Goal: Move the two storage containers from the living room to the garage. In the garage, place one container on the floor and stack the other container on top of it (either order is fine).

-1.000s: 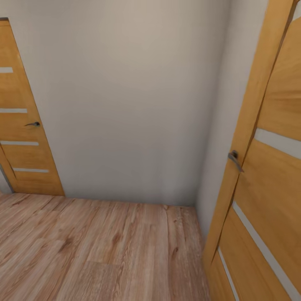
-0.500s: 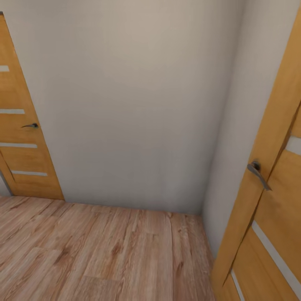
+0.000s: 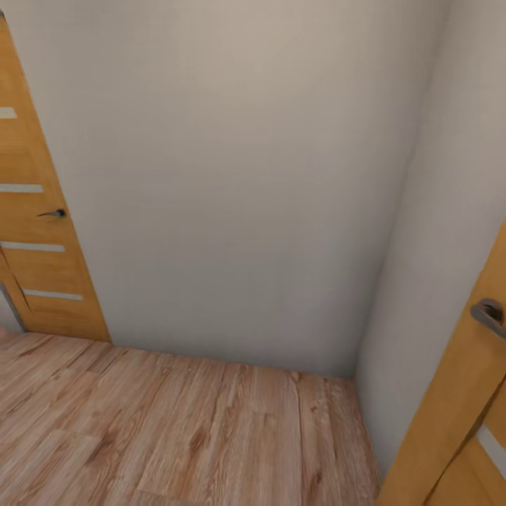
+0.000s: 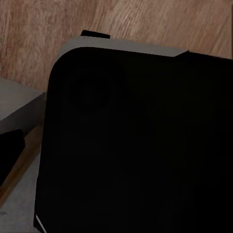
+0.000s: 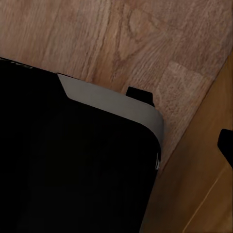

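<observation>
Head view is swinging left: the right-hand door [image 3: 471,393] is sliding out of frame; containers unseen, each hand's state untellable.

wall [image 3: 232,176] pale | doors (wooden): left [image 3: 31,232], right [image 3: 464,414] | plank flooring [image 3: 176,422]

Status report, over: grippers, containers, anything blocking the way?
Grippers: state unreadable. No container in sight; light wood-plank floor underfoot. Blank wall dead ahead, wooden door left, second door close on right.
</observation>
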You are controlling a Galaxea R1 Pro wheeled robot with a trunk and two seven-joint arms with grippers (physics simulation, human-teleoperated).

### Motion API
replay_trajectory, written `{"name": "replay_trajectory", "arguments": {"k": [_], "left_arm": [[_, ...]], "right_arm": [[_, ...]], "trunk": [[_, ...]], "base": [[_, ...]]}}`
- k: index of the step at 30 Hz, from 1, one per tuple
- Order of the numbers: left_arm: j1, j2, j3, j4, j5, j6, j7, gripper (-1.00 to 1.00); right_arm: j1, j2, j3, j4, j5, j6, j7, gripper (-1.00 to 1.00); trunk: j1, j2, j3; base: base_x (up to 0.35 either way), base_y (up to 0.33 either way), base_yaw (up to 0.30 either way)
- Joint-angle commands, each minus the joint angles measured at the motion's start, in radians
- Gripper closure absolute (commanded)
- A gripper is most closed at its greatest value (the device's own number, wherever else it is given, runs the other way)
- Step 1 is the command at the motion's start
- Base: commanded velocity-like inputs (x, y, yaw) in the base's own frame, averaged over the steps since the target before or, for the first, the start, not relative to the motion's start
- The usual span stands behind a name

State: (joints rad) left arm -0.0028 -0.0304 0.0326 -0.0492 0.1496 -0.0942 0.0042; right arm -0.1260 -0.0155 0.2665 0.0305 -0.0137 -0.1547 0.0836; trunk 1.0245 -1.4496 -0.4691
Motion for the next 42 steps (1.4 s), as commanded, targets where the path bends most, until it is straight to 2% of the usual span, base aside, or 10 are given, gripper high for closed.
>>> {"name": "replay_trajectory", "arguments": {"k": [1, 17, 42], "left_arm": [[0.000, 0.000, 0.002, 0.000, 0.005, -0.002, 0.000, -1.00], [0.000, 0.000, 0.003, 0.002, 0.007, -0.001, 0.000, -1.00], [0.000, 0.000, 0.003, 0.002, 0.007, -0.001, 0.000, -1.00]], "right_arm": [[-0.001, -0.001, 0.002, 0.003, -0.002, -0.006, 0.004, -1.00], [-0.001, 0.006, 0.003, 0.002, 0.003, -0.008, 0.006, -1.00], [-0.001, 0.012, 0.001, 0.003, -0.003, -0.010, 0.002, -1.00]], "trunk": [[0.001, 0.000, -0.001], [0.001, 0.000, -0.001], [0.001, 0.000, -0.001]], "base": [[0.321, 0.000, 0.026], [0.323, 0.000, 0.008], [0.324, 0.000, 0.286]]}}
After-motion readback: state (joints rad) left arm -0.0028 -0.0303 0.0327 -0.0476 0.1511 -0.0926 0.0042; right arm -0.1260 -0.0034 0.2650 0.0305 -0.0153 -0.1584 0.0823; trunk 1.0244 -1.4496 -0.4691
